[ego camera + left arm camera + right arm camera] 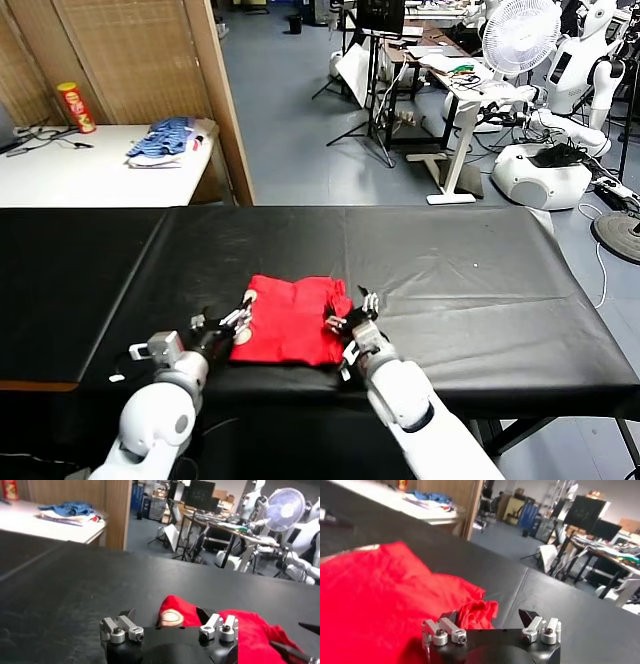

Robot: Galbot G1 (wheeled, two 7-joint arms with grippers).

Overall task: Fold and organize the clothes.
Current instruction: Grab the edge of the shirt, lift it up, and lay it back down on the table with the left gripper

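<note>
Squarely folded, soft red T-shirt [291,320] on smooth black tabletop [450,280].

White rounded forearms at lower centre of head view, black left gripper [243,313], black right gripper [351,318], silver finger brackets with screws.

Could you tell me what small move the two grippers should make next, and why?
Probably move the right one clear and close the left on the shirt. The shirt lies folded on the table, and the left gripper and right gripper sit at its side edges, jaws open, holding nothing.
</note>
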